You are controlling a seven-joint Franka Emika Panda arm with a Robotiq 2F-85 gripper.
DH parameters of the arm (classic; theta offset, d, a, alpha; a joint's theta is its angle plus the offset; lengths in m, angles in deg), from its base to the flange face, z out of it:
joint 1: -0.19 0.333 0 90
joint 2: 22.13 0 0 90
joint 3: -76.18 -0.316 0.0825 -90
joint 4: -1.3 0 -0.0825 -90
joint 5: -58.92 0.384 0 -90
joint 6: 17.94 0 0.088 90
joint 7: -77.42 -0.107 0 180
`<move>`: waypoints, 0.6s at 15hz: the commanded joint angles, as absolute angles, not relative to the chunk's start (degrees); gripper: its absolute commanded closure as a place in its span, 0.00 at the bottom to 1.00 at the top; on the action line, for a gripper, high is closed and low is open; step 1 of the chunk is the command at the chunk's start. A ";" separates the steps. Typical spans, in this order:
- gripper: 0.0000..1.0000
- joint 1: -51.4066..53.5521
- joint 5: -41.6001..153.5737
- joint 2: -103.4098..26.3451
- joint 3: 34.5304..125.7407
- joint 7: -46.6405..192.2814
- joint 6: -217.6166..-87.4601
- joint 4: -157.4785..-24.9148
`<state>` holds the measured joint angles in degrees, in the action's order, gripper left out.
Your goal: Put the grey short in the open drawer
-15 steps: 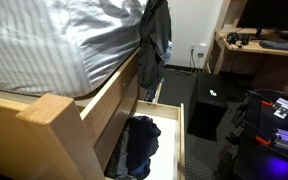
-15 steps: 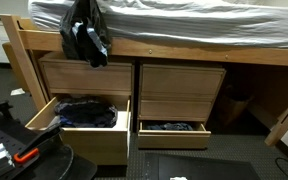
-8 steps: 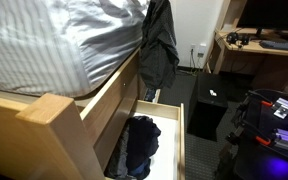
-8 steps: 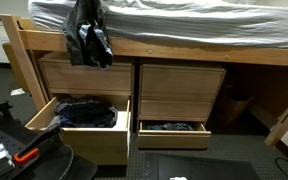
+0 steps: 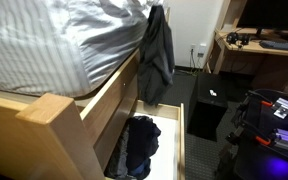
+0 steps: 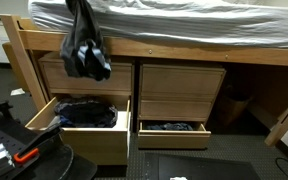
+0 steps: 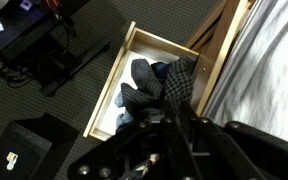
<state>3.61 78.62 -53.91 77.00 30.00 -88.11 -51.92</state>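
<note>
Above the open drawer (image 6: 92, 143), at twelve o'clock from the dark clothes (image 6: 84, 112) inside it, the grey shorts (image 6: 84, 45) hang against the bed frame (image 6: 184, 48), clamped in the gripper (image 7: 176, 112). The best move is probably to lower straight toward six o'clock and release only once the cloth is inside.

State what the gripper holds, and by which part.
The grey shorts, pinched at their upper end by the gripper; they hang above the open drawer.

One grey short (image 6: 85, 50), two open drawers (image 6: 84, 140), three closed drawers (image 6: 181, 82), one bed (image 6: 184, 15)
</note>
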 commanded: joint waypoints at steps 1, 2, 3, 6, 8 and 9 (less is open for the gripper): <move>0.53 3.63 78.32 -53.96 77.00 29.88 -88.07 -51.91; 0.70 3.65 78.23 -54.00 77.00 29.87 -88.06 -51.91; 0.64 3.65 78.23 -54.01 77.00 29.87 -88.06 -51.91; 0.53 3.65 78.24 -54.01 77.00 29.87 -88.06 -51.91; 0.53 3.65 78.24 -54.01 77.00 29.87 -88.06 -51.91; 0.53 3.65 78.24 -54.01 77.00 29.87 -88.06 -51.91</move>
<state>3.65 78.24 -54.01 77.00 29.87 -88.06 -51.91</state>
